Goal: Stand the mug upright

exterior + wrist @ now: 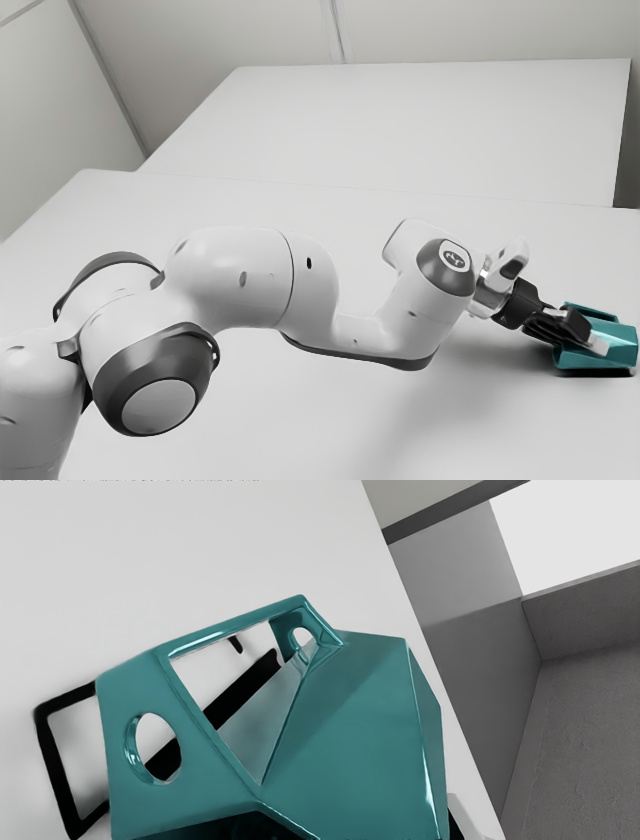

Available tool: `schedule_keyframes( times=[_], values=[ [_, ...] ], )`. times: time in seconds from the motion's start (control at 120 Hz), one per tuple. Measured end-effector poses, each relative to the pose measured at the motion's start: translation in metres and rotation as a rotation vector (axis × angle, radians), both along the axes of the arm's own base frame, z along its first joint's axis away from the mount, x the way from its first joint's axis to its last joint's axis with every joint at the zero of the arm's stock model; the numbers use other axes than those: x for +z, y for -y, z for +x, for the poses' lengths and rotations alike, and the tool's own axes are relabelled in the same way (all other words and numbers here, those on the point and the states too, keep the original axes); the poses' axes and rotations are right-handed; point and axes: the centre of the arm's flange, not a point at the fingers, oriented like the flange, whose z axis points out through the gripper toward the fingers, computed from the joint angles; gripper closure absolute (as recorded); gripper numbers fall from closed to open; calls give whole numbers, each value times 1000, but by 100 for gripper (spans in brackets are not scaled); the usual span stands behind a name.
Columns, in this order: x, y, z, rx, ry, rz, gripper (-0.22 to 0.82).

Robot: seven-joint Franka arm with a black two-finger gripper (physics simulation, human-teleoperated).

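In the exterior view my gripper [580, 334] is at the teal mug, overlapping it from the exterior view's left. The angular mug [603, 357] is lying on its side on the table at the exterior view's far right. Seen from the wrist, the mug [350, 720] shows its faceted body and a frame-like part with a large opening and round holes. A small part of my gripper [456, 820] appears beside the mug's body at the lower edge of the wrist view. Whether it holds the mug is not clear.
The white table [300, 430] carries a dark shadow close to the mug. Behind it stands a second white surface [430, 120], with pale walls [200, 40] further back. Beyond the table's edge, grey walls [465, 670] are visible from the wrist.
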Motion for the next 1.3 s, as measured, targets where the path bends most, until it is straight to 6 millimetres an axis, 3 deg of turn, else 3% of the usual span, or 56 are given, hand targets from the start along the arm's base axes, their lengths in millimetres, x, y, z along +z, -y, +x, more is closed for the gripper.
schedule_keyframes(
  times=[0.333, 0.5, 0.633, 0.767, 0.958, 1.3],
  values=[
    [9, 1, 1, -10, 21, -3, 75],
    [54, 0, 0, -17, 72, -29, 78],
    [87, -15, -4, -8, 98, -38, 78],
    [120, -49, -5, 10, 134, -17, 78],
    [161, -126, -5, 14, 225, 120, 78],
    [181, -246, -30, -7, 264, 447, 77]
  ],
)
